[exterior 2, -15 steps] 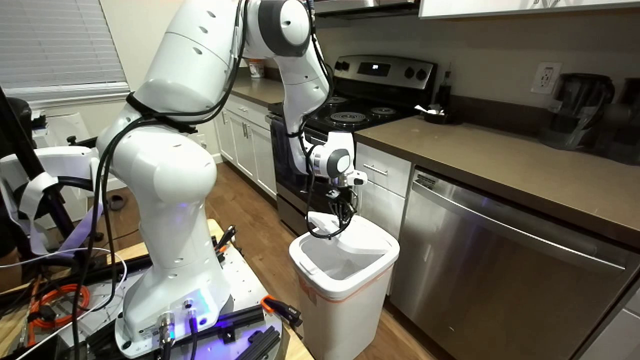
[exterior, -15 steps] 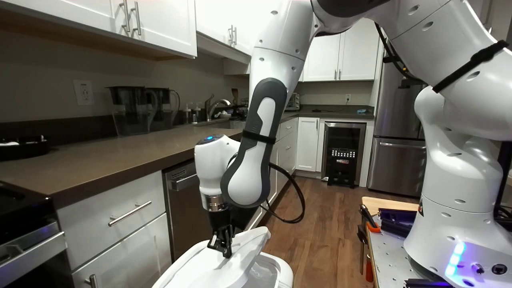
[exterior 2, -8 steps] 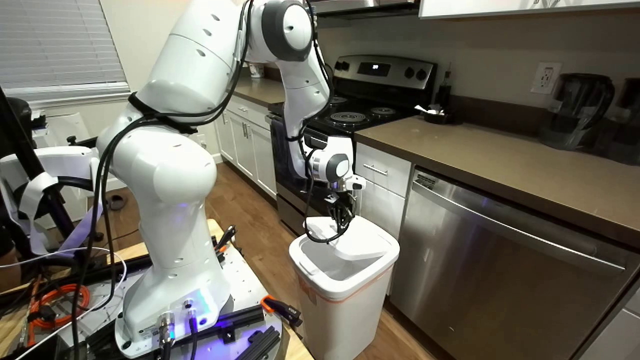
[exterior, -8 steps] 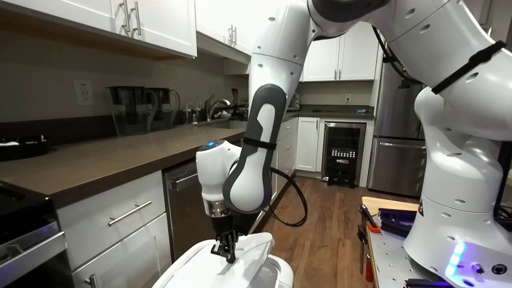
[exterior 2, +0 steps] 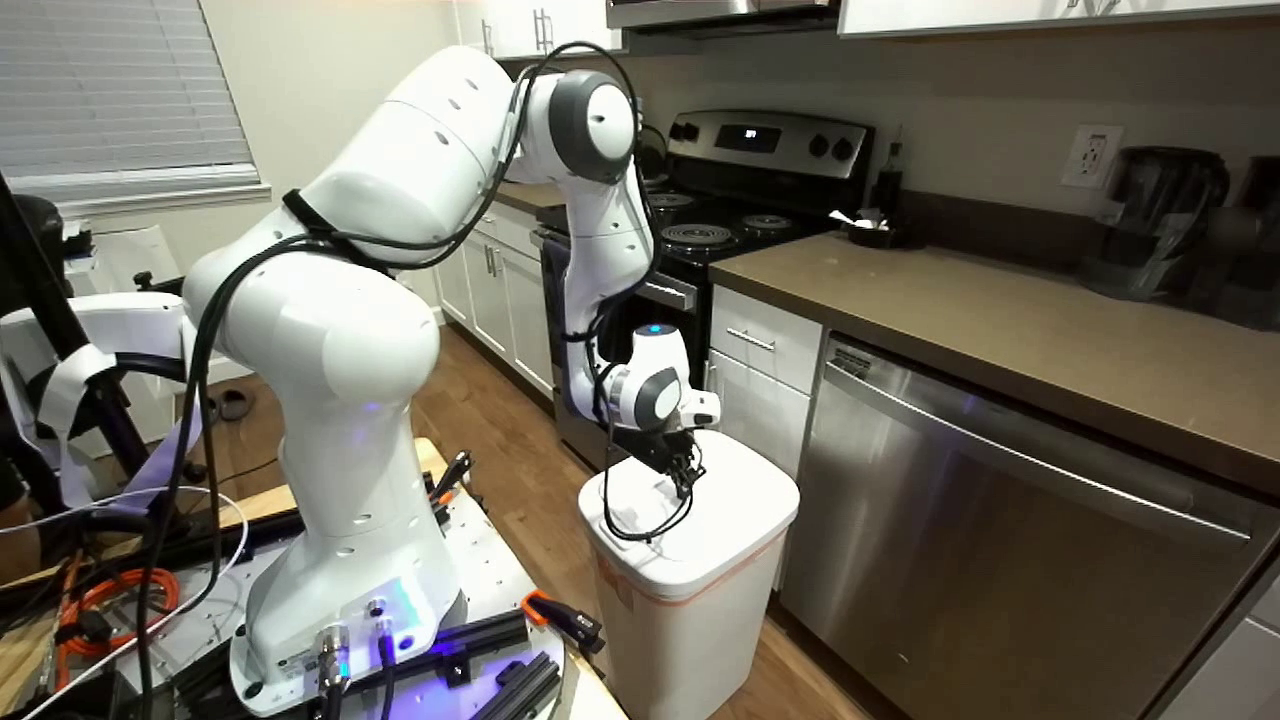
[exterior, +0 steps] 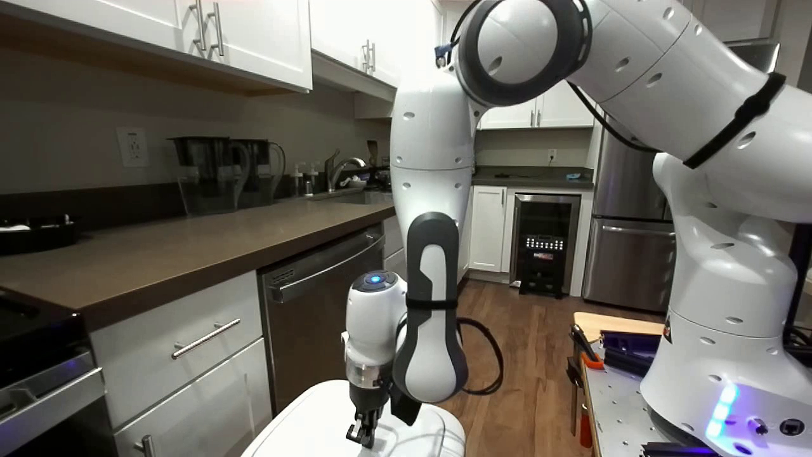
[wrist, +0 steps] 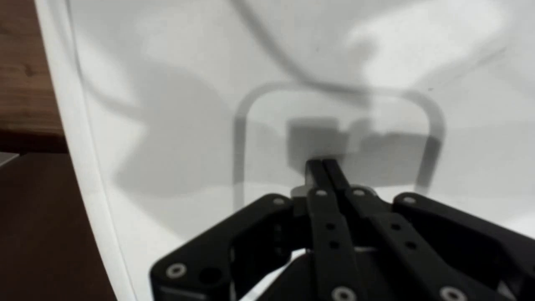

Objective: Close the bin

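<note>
At six o'clock in an exterior view, the white bin point(exterior 2: 690, 640) stands with its lid point(exterior 2: 742, 500) lying flat; the end effector point(wrist: 322, 163), fingers point(wrist: 320, 177) pressed together, points down over it, contact unclear.

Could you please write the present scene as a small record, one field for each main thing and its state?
Container: white rounded plastic trash bin, standing upright
Cover: white rounded-rectangular plastic lid, lying flat across the bin's top
Tool: black two-fingered end effector, shut and holding nothing, pointing down over the lid
Contact with lid: cannot be told for certain
Nearby: silver boxy metal dishwasher, beside the bin
Task state: bin appears closed
</note>
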`<state>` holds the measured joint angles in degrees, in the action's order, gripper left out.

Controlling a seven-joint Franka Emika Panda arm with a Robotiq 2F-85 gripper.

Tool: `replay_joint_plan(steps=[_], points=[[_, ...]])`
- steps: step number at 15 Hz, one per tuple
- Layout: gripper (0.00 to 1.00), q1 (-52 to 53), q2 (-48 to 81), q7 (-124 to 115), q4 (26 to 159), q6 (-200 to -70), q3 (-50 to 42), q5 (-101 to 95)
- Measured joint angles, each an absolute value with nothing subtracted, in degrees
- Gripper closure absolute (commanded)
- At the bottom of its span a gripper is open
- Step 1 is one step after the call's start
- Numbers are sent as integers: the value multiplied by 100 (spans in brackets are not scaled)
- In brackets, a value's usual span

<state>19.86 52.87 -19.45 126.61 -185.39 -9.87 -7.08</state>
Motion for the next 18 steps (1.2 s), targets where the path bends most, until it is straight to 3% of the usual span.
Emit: replay_joint_plan(steps=[6,18], points=[[94,1843,5207,-1525,12752,-18641,-785,-167],[94,1604,4901,-1441,11665,-15555,-499,-164]])
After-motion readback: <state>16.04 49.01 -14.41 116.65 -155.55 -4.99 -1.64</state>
